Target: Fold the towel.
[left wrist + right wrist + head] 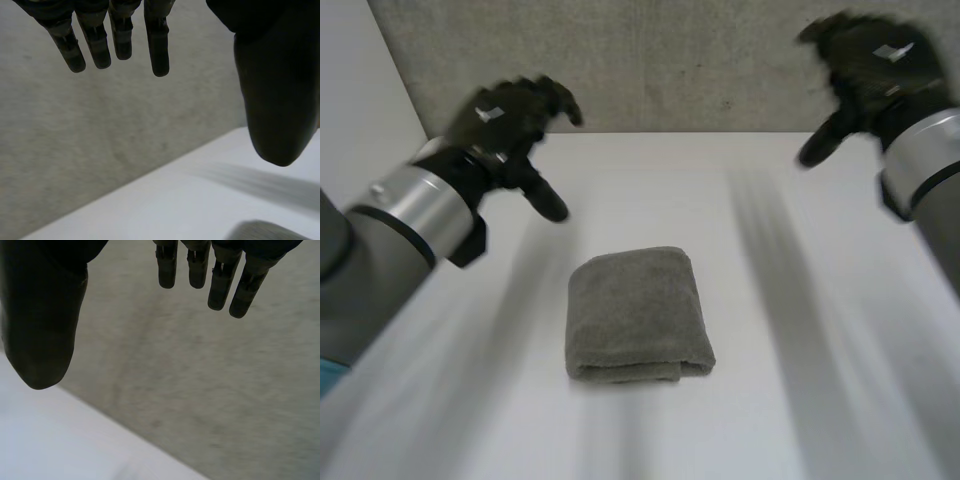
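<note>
Hovering both hands above white table [800, 400]: left hand [510, 120] and right hand [870, 65] fingers relaxed, spread, nothing held. Towel [638, 315] mid-table, compact folded block, well apart from both. I judge folding finished; next only park arms.

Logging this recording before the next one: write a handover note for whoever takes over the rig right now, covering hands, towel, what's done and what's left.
Black left hand: open, fingers relaxed, raised above the white table, holding nothing.
Black right hand: open, raised near the table's far edge, holding nothing.
Thick grey towel: lies mid-table between the arms as a compact folded bundle, layered edges toward the robot. Neither hand touches it.
Done: the towel looks folded.
Left: probably nothing, perhaps a check that the layers sit neatly.
</note>
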Robot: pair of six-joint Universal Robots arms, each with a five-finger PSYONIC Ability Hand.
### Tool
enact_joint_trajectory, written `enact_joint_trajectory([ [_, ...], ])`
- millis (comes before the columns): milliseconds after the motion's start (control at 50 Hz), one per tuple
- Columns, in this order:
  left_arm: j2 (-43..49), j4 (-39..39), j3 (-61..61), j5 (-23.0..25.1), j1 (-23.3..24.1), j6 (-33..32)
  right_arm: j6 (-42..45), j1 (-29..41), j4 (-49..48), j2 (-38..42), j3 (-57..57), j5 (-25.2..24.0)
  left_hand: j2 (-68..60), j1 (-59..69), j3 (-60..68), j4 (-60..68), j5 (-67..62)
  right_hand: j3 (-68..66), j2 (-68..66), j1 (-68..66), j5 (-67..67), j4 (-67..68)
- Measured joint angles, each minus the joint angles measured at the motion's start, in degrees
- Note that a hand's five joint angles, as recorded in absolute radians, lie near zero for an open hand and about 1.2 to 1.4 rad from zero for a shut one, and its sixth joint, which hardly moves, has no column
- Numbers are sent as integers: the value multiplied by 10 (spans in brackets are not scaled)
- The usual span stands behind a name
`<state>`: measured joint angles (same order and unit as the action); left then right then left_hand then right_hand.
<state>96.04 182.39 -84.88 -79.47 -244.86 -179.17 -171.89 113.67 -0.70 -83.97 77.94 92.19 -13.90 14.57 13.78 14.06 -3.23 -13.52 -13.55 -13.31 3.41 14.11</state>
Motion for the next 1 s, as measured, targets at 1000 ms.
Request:
enact_joint_trajectory([
  [1000,-2,-48,3,-22,-63,97,7,-65,10,-4,16,-29,0,0,0,0,0,0,0,0,0,0],
])
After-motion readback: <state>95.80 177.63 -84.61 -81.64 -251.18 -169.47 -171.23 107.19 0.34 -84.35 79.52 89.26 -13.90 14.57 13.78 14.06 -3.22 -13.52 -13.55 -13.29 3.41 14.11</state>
